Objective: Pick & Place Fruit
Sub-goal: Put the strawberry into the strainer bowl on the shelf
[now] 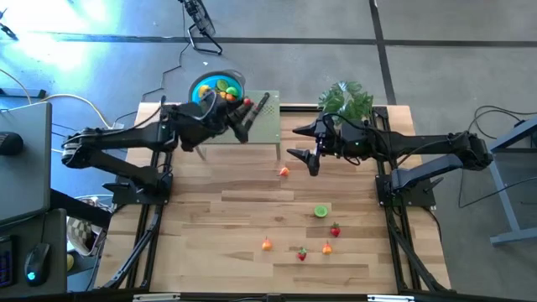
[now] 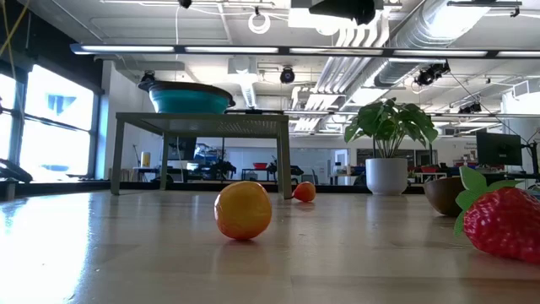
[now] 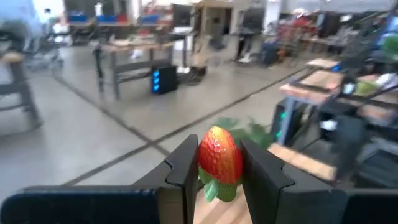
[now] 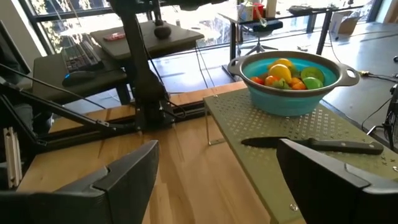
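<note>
My left gripper [image 1: 243, 107] hangs over the green perforated stand [image 1: 264, 126], right beside the blue bowl [image 1: 216, 86], and is shut on a red toy strawberry [image 3: 219, 155]. The bowl stands on the stand and holds several fruit pieces [image 4: 283, 73]. My right gripper [image 1: 300, 144] hovers open above the table just right of the stand, with nothing between its fingers [image 4: 124, 180]. Loose fruit lies on the wood: a small orange piece [image 1: 284, 171], a lime half [image 1: 320, 211], a strawberry [image 1: 335, 230] and several more near the front [image 1: 301, 252]. My left gripper pinches the strawberry's two sides [image 3: 205, 158] between its two fingers. The fingers point level. The red body stands up above the fingertips and the green leaf end [image 3: 214, 186] points down between them. The strawberry is lifted clear of the stand and the table.
A black-handled knife [image 4: 317, 144] lies on the stand to the right of the bowl. A potted plant [image 1: 346, 99] stands at the far right of the table, behind my right arm. In the low view an orange [image 2: 243, 211] and a strawberry [image 2: 506, 221] lie close to the camera.
</note>
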`<action>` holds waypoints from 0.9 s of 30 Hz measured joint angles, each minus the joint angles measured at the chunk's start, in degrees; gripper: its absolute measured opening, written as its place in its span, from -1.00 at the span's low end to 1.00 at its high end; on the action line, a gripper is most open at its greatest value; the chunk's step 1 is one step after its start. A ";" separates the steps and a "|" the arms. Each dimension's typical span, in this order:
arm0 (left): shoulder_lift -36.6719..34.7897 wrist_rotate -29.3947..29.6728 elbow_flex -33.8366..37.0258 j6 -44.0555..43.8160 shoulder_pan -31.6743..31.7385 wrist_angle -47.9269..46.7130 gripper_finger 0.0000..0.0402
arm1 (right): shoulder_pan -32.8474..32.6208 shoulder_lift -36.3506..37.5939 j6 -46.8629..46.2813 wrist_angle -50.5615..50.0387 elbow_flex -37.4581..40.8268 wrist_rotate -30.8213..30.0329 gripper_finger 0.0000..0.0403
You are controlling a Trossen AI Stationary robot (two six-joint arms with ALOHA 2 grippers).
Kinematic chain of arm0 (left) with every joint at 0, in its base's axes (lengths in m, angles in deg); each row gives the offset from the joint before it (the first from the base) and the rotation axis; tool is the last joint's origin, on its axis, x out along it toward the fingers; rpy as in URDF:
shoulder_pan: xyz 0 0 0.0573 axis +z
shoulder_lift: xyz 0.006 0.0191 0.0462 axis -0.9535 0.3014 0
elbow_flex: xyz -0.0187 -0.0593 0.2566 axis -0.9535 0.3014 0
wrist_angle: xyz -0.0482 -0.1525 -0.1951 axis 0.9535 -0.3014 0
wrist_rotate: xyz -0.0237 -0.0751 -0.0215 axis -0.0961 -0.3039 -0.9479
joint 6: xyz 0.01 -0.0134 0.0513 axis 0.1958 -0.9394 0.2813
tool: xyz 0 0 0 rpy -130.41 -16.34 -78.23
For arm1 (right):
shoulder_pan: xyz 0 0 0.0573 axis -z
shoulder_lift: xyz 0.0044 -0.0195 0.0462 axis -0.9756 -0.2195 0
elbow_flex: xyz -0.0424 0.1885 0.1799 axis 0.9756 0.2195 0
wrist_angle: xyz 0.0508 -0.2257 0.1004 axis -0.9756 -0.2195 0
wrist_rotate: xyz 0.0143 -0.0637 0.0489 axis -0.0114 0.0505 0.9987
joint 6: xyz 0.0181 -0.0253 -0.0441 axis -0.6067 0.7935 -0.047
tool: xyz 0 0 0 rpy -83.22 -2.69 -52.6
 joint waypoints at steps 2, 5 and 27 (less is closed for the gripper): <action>-1.03 0.18 0.01 -1.53 1.98 -4.07 -0.55 | 0.00 0.00 -0.01 -0.01 0.00 0.00 0.58; -1.31 0.23 0.02 -4.29 5.27 -7.98 -0.55 | 0.00 0.00 0.03 0.01 0.00 0.00 0.58; -1.11 -6.06 0.04 -13.49 26.74 -25.21 -0.55 | 2.00 0.00 0.10 0.01 0.00 0.10 0.58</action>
